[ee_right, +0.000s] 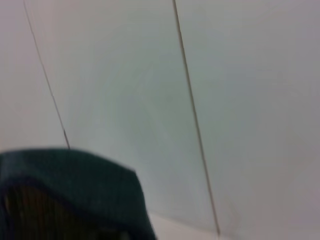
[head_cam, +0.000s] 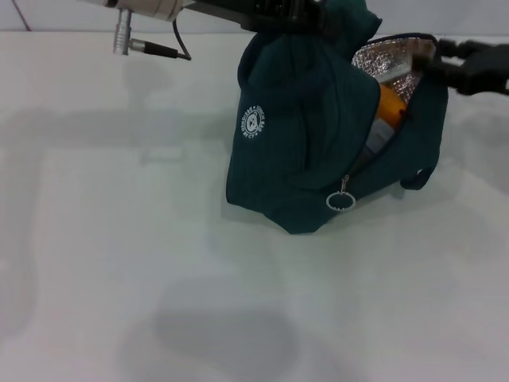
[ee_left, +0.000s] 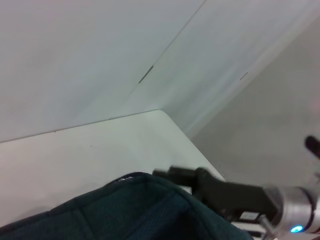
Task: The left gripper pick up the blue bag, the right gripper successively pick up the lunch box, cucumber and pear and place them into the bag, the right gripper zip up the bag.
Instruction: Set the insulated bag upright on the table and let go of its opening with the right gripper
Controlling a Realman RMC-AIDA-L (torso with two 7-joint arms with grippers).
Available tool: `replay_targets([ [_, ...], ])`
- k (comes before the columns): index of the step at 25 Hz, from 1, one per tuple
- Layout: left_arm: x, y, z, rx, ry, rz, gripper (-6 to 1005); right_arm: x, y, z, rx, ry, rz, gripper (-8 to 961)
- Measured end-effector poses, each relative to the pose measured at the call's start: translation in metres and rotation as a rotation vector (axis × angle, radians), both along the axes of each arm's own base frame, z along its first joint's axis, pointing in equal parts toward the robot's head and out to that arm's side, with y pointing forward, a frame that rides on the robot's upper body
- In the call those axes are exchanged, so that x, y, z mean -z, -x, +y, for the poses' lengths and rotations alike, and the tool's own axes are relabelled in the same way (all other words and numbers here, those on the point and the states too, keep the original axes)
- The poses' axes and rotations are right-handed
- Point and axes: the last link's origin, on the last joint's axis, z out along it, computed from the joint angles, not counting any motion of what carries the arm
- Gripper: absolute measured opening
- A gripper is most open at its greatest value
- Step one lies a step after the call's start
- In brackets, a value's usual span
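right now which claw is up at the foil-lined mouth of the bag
The right claw, the black boxy one reaching in from the right to the silver-lined opening of the blue bag. The left claw, on the silver-wristed arm, is over the bag's closed top instead.

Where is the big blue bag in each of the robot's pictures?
Head view: the large dark teal fabric bag sits upper middle on the white table, mouth open showing silver foil.
Left wrist view: its teal fabric fills the lower edge.
Right wrist view: its teal rim shows in the lower-left corner.
Shared landmark: the bag's dark teal fabric appears in all three views.
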Motion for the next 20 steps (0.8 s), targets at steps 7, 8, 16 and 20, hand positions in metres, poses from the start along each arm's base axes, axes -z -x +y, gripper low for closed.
replay_targets([
  [7, 0.000, -0.001, 0.000, 0.000, -0.002, -0.002, 36, 0.013, -0.004, 0.002, 0.056, 0.062, -0.033, 533],
  [8, 0.000, 0.000, 0.000, -0.001, -0.002, -0.002, 36, 0.013, -0.005, 0.001, 0.059, 0.060, -0.032, 511],
  [16, -0.001, 0.004, -0.001, -0.010, -0.001, -0.006, 35, 0.006, -0.012, -0.002, 0.076, 0.038, -0.019, 333],
  [20, -0.001, 0.005, -0.002, -0.012, 0.003, -0.014, 35, 0.005, -0.012, -0.004, 0.070, 0.041, -0.014, 102],
])
